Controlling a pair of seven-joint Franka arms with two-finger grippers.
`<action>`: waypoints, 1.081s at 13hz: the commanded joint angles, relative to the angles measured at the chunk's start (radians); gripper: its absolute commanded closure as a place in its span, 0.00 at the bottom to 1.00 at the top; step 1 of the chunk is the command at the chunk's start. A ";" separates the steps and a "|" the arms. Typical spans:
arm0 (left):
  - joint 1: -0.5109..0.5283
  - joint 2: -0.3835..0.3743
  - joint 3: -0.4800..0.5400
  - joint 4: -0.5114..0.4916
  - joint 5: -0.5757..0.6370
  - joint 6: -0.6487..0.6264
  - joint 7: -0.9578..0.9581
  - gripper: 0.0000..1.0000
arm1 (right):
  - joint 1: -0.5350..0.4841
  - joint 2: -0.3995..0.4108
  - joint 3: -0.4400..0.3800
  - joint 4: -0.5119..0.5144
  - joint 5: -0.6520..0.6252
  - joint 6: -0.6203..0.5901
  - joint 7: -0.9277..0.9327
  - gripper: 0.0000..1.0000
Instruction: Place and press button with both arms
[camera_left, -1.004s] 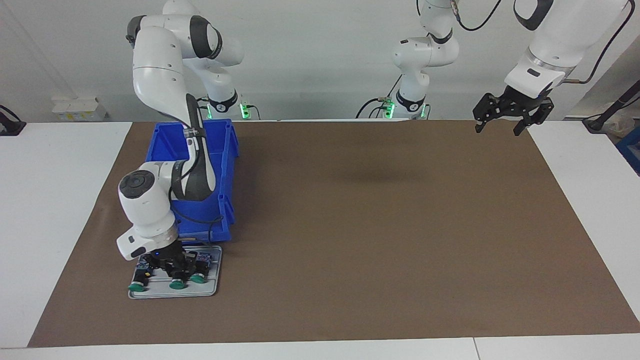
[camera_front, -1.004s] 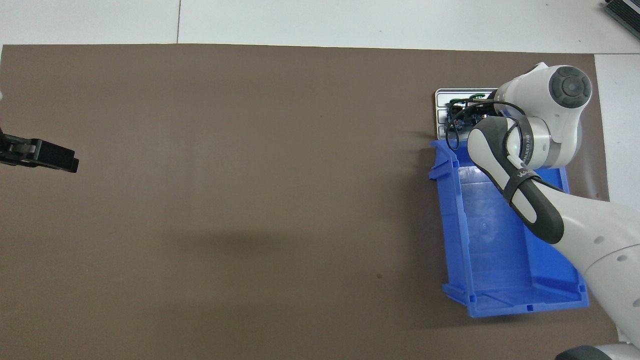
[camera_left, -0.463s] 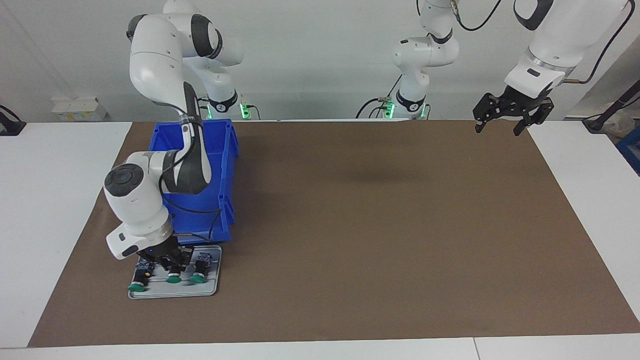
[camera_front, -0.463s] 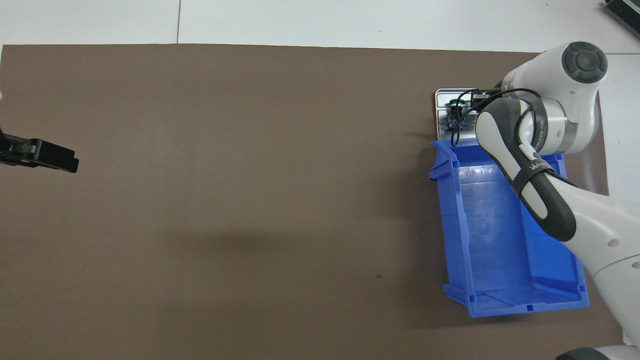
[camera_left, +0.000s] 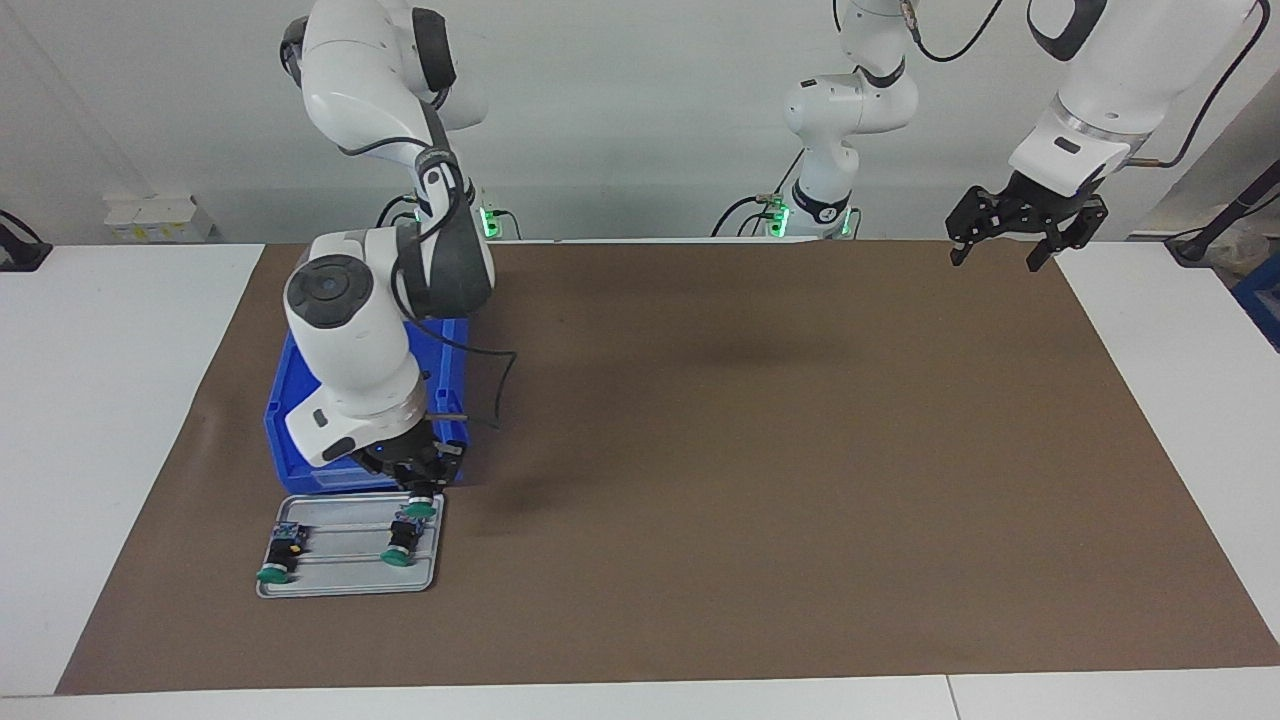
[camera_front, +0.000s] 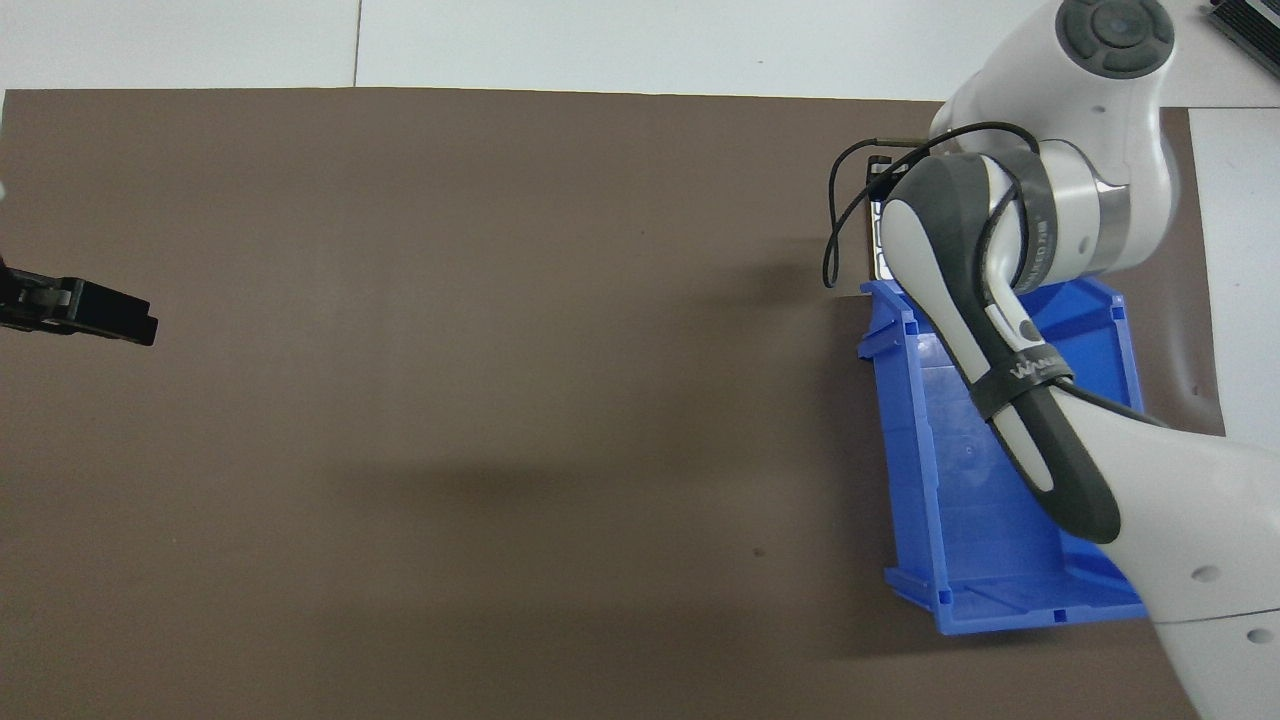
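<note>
Over the flat grey metal tray (camera_left: 300, 588), the right gripper (camera_left: 420, 483) grips a small green-capped push-button (camera_left: 421, 507).
Its round cap points down, black body clamped above. Two like buttons (camera_left: 277, 556) lie on the tray beside a glossy blue plastic bin (camera_front: 970, 480); the left gripper (camera_left: 1010, 245) waits, spread wide, over the matte brown mat (camera_left: 760, 460).

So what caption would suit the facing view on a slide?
Right gripper lifts a button off the tray, two buttons left; left gripper waits open.
</note>
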 joint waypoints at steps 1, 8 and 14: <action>0.013 -0.029 -0.010 -0.031 0.012 -0.004 0.002 0.00 | 0.071 0.001 0.001 0.010 -0.017 -0.005 0.197 1.00; 0.013 -0.029 -0.010 -0.031 0.012 -0.004 0.002 0.00 | 0.289 0.015 0.003 0.010 -0.045 -0.001 0.867 1.00; 0.013 -0.029 -0.010 -0.031 0.012 -0.004 0.002 0.00 | 0.407 0.140 0.000 0.106 -0.062 0.013 1.343 1.00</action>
